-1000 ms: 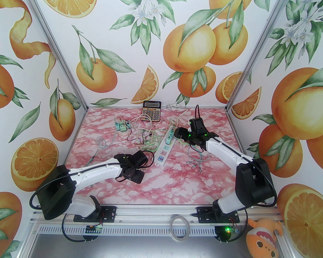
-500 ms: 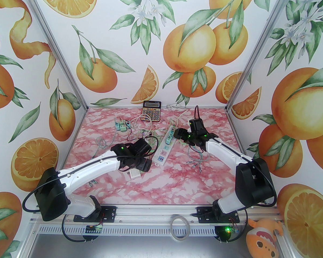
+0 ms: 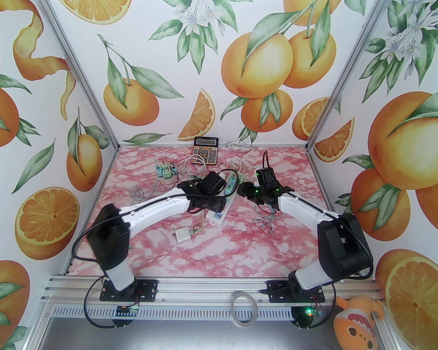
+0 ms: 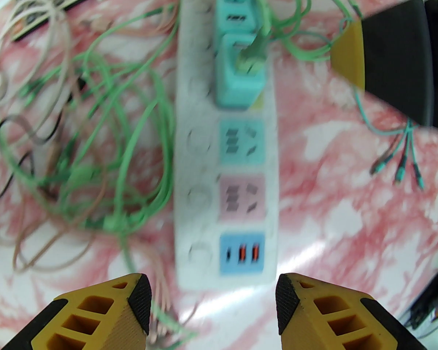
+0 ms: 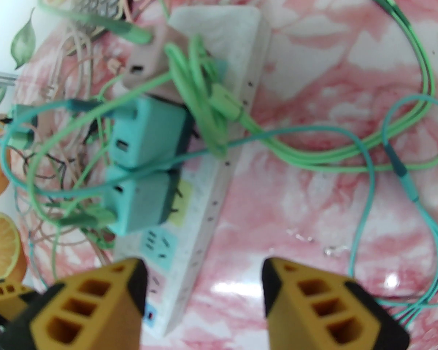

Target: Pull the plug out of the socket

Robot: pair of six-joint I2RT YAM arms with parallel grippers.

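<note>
The white socket strip (image 3: 221, 204) lies diagonally mid-table. In the left wrist view two teal plugs (image 4: 239, 82) sit in the far half of the strip (image 4: 193, 97), and green cables run off them. My left gripper (image 4: 213, 301) (image 3: 219, 199) is open, hovering over the strip's near end, its fingertips (image 4: 138, 297) level with that end. My right gripper (image 5: 204, 290) (image 3: 242, 188) is open beside the strip's (image 5: 222, 122) far half. Ahead of it stand two teal plugs (image 5: 146, 137) and a beige plug (image 5: 149, 58).
A loose white adapter (image 3: 182, 235) lies on the pink marble table (image 3: 241, 250) near the left arm. Tangled green and tan cables (image 4: 106, 129) spread left of the strip. A calculator (image 3: 205, 151) and small teal adapters (image 3: 164, 170) sit at the back. Cable ends (image 3: 264, 222) lie right.
My left arm has swung from the near left up to the strip, leaving the white adapter on the table. Both grippers' jaws have narrowed. The right gripper shifted slightly toward the near edge of the table.
</note>
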